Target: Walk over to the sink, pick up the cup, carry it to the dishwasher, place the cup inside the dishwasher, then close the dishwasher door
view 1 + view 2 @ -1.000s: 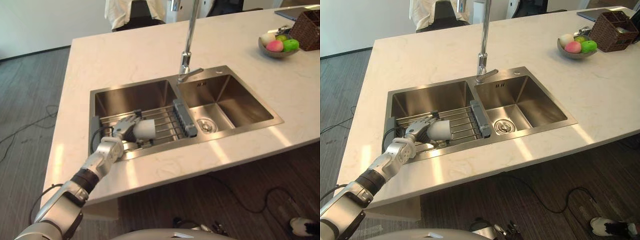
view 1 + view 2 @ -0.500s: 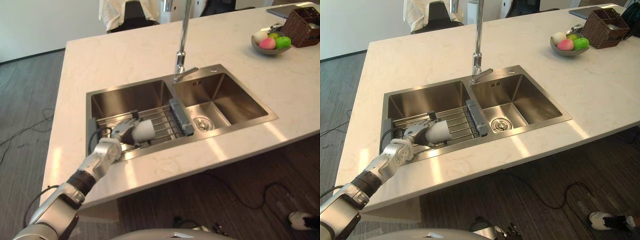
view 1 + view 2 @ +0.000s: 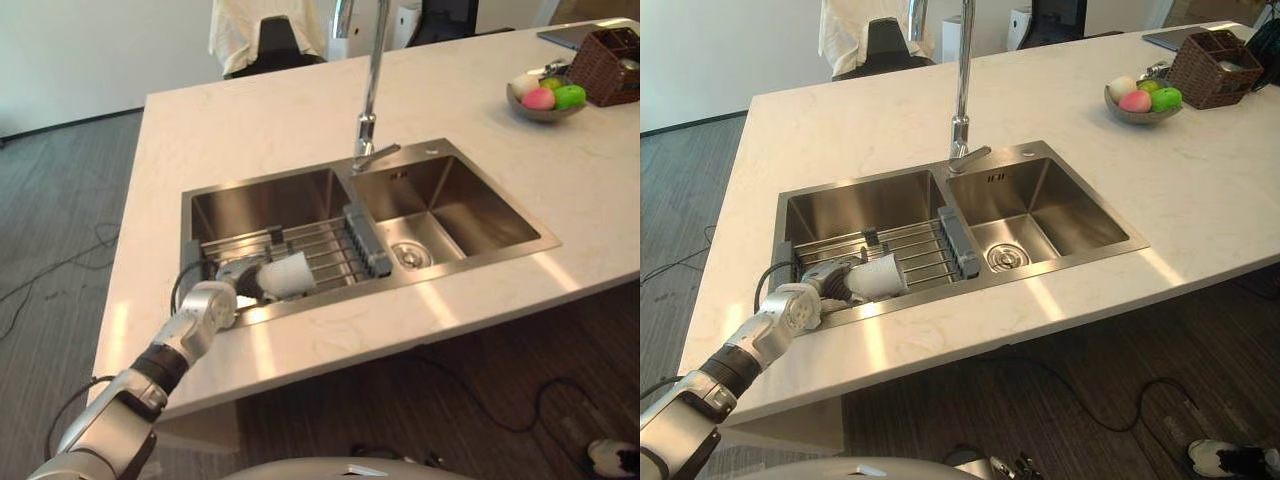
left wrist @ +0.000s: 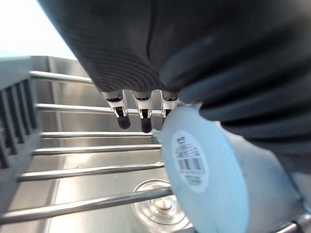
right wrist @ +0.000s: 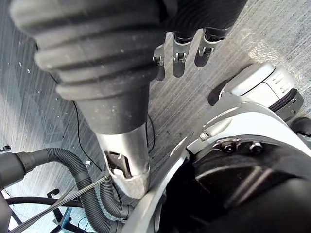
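Over sink rack (image 3: 330, 250), left hand (image 3: 232, 280) fingers (image 4: 122, 112) open around cup (image 3: 288, 274), now nearer front edge.

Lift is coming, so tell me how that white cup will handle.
Probably rigid and light: the cup looks small and plain-walled. Its smooth round side may slip in the left hand. Lying sideways on the rack, it could roll if nudged.

Sink (image 3: 470, 265) sat mid-frame in the counter (image 3: 250, 130), tap (image 3: 372, 90) behind it. Rack (image 3: 330, 250) lay across sink's left half, cup (image 3: 287, 275) over it, left hand (image 3: 215, 300) at cup's left. Fruit bowl (image 3: 530, 112) & basket (image 3: 612, 65) sat upper right.
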You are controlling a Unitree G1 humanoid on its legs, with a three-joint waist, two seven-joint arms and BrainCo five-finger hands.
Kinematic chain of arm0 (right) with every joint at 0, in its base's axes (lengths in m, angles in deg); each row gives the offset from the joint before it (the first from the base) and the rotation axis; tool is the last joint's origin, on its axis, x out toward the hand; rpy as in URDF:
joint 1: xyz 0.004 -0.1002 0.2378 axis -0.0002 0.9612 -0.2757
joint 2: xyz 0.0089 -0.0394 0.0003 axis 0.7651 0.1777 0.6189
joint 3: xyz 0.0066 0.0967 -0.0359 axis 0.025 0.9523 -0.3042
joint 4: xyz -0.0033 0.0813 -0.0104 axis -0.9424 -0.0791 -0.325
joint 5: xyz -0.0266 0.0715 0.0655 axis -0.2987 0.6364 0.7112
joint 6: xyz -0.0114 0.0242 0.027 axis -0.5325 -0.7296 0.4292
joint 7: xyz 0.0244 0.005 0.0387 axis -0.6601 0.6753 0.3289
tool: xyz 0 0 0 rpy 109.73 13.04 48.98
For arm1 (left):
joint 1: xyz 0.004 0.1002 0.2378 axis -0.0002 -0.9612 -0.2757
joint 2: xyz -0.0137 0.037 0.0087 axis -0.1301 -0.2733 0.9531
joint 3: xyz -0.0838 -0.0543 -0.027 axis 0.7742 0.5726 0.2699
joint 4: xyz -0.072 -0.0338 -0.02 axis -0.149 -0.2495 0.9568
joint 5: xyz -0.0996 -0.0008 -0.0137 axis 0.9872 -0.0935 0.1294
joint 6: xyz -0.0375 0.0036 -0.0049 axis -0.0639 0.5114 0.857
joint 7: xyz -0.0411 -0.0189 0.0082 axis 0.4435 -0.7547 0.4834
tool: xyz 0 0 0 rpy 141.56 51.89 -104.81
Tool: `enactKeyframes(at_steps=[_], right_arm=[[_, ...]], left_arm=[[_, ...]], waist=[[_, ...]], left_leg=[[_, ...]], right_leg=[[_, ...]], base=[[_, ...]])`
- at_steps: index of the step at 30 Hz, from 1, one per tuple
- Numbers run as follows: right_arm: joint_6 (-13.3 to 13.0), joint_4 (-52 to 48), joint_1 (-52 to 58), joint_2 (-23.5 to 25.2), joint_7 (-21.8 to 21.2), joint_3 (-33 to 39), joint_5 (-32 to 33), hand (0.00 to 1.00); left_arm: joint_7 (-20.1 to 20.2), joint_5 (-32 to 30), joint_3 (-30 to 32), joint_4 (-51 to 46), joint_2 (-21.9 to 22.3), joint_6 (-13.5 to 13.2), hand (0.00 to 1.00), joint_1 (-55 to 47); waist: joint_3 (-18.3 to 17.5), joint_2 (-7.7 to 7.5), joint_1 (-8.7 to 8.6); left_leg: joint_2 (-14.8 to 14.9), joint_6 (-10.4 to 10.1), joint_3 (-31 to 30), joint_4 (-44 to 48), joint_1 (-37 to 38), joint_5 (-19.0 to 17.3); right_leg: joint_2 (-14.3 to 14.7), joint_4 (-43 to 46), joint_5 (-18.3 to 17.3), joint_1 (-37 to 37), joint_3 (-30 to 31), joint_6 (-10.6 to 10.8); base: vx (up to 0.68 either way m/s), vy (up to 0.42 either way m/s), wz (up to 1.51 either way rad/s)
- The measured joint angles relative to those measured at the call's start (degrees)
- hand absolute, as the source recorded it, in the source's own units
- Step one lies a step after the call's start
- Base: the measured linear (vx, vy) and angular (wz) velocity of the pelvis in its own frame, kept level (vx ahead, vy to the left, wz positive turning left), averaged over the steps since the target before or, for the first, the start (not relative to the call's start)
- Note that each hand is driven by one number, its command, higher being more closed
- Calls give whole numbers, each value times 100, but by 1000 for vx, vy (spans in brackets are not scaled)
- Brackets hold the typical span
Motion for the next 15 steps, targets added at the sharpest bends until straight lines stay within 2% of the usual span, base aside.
enactKeyframes(at_steps=[6, 11, 12, 15], right_arm=[[-1, -1, -5, -69, -51, -103, -4, 0], [0, 0, -9, -99, -46, -304, 0, 0], [0, 0, -12, -99, -46, -329, 0, 0], [9, 9, -33, -94, -47, -336, -1, 0]], left_arm=[[-4, -129, 13, 41, 29, -61, 0, -4], [107, -121, -2, 67, 31, -124, 0, -55], [112, -121, -6, 75, 30, -140, 100, -55], [70, -119, -31, 87, 16, -290, 100, -49]], waist=[[-8, -6, 10], [-96, -79, 14], [-107, -89, 14], [-168, -101, 7]], left_leg=[[-45, 37, -99, -1, -39, 29], [-71, 39, -107, -2, -44, 27], [-72, 39, -109, -2, -44, 27], [-75, 39, -110, -3, -44, 27]], right_leg=[[-22, 3, -16, 0, -48, 22], [-42, 3, -22, -4, -43, 33], [-42, 3, -22, -4, -43, 33], [-42, 4, -22, -4, -42, 33]], base=[[-21, -10, 8], [0, 0, 0], [0, 0, 0], [0, 0, 0]])
